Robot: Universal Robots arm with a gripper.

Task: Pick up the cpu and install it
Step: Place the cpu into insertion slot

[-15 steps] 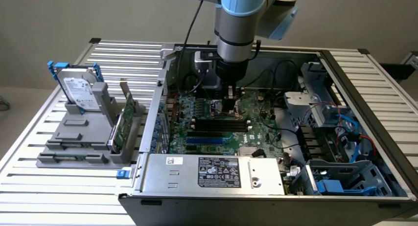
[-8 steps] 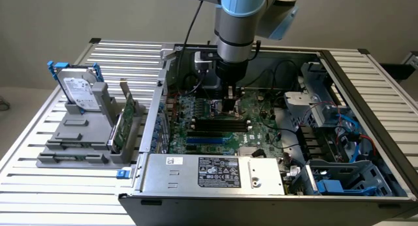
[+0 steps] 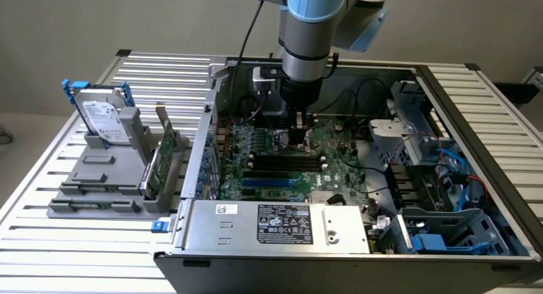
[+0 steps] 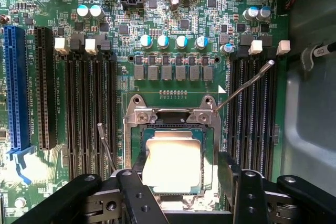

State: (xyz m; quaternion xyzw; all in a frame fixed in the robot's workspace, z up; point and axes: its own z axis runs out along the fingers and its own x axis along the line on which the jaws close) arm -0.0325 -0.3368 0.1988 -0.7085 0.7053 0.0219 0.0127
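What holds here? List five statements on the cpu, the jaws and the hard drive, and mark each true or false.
1. The cpu lies within the socket on the motherboard. True.
2. The jaws are shut on the cpu. False: they stand open, one on each side of it.
3. The hard drive sits inside the computer case. False: it stands in a grey holder outside the case, at the exterior view's left.
4. A blue slot lies beside a black slot on the motherboard. True.
5. The case is closed by a side panel. False: it is open, and the arm reaches down into it.
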